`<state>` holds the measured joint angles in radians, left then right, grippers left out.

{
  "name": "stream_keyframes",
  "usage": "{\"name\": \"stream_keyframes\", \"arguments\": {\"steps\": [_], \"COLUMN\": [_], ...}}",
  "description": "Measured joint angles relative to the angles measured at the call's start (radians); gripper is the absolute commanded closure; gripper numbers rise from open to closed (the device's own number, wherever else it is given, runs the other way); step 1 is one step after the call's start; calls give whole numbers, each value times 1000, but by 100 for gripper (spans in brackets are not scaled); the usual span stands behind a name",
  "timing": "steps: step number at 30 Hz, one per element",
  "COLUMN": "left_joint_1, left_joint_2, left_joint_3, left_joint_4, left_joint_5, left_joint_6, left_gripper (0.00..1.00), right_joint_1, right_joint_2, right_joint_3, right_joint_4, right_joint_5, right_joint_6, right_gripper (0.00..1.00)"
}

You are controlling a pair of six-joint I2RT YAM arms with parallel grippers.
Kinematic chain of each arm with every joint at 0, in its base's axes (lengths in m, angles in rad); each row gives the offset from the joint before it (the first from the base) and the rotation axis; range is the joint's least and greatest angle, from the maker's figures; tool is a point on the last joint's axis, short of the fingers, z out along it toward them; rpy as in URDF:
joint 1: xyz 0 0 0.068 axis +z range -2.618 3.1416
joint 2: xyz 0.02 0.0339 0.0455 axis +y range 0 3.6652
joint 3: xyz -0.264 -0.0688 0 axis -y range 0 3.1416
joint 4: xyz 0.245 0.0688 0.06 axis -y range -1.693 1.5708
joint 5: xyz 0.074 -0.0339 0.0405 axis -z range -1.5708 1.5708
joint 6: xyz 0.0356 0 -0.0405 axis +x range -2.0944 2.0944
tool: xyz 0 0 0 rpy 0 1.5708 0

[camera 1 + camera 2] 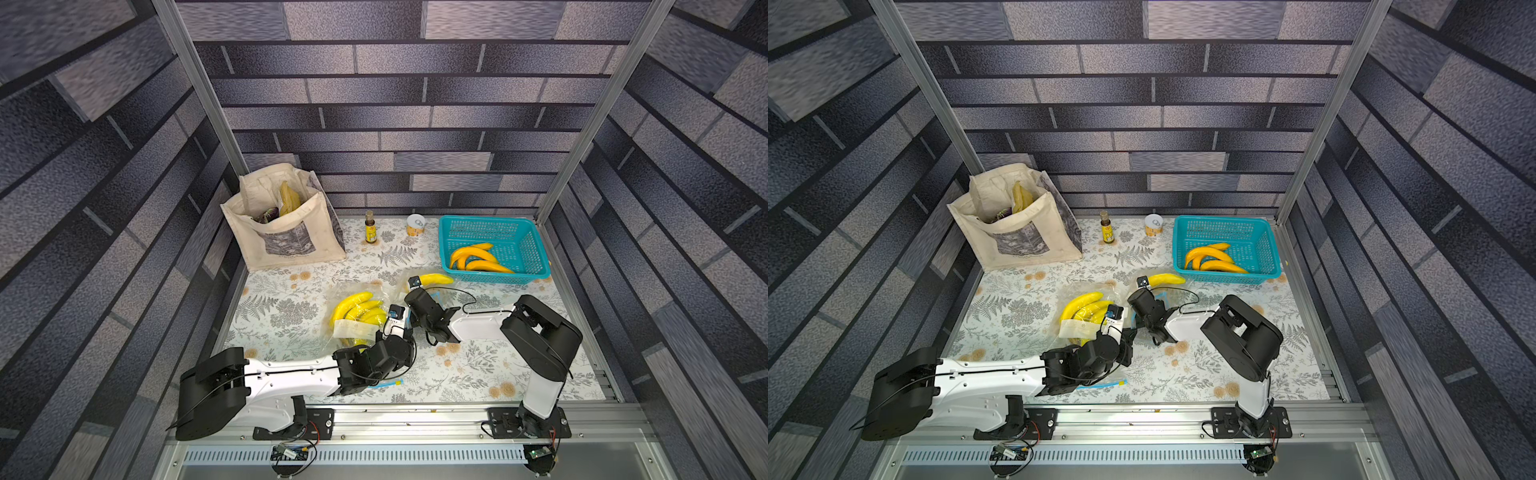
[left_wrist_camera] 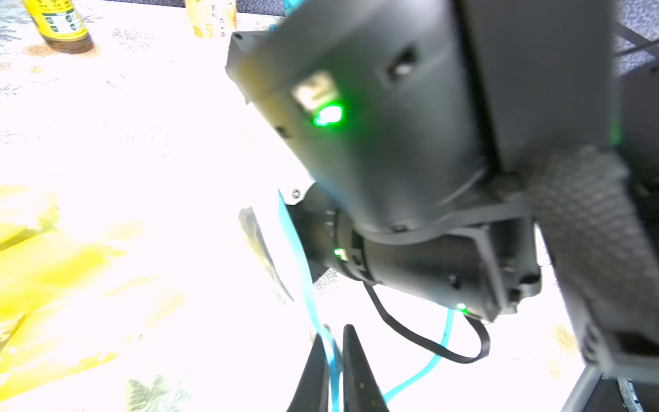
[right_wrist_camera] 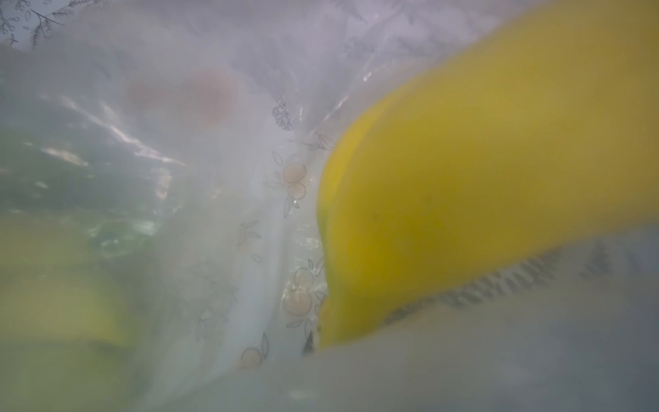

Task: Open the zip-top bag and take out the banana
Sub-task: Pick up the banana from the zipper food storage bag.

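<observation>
Seen from my end, the front rail: a tote bag (image 1: 286, 232) stands at the back left corner of the table (image 1: 282, 316). Right of it along the back wall stand a bottle (image 1: 370, 227), then a can (image 1: 415, 225), then a basket (image 1: 498, 235) in the back right corner with bananas (image 1: 478, 259) in it. Mid-table lies a plastic bag (image 1: 345, 289) with a banana bunch (image 1: 359, 309) in it. Just right of that, in front of the basket, a single banana (image 1: 436, 279) lies in a second bag (image 1: 440, 291).

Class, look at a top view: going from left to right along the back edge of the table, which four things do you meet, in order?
Tote bag → sauce bottle → can → teal basket.
</observation>
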<state>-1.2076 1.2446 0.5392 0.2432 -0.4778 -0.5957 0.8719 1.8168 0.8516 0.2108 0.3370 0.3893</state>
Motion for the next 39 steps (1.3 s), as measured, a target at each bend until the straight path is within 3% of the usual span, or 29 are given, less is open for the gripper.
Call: {"name": "stream_keyframes", "arguments": {"steps": [7, 12, 16, 20, 23, 24, 30, 39], "left_joint_1": [28, 45, 53, 113, 175, 191, 296, 556], "left_joint_2": [-12, -35, -108, -234, -296, -310, -360, -317], "left_joint_3": [0, 0, -10, -15, -16, -21, -74, -68], "left_joint_4": [-64, -90, -103, -142, -162, -155, -135, -115], "left_joint_5": [-15, -19, -17, 10, 71, 94, 248, 619], "left_joint_6": [-31, -42, -29, -10, 0, 7, 32, 84], "left_gripper": [76, 48, 40, 39, 14, 11, 0, 0], "right_joint_1": [-4, -3, -4, -3, -3, -4, -3, -3], "right_joint_2": [-113, -256, -374, -515, -645, -686, -805, -835], "right_joint_3": [-32, -76, -127, -178, -189, -189, -198, -197], "right_joint_4": [-85, -209, -319, -410, -464, -481, -549, -529], "right_joint_5": [-154, -311, -428, -520, -565, -576, -655, -743], "right_joint_6": [-82, -119, -151, -167, -174, -179, -190, -196], "right_gripper": [100, 100, 100, 100, 100, 100, 100, 100]}}
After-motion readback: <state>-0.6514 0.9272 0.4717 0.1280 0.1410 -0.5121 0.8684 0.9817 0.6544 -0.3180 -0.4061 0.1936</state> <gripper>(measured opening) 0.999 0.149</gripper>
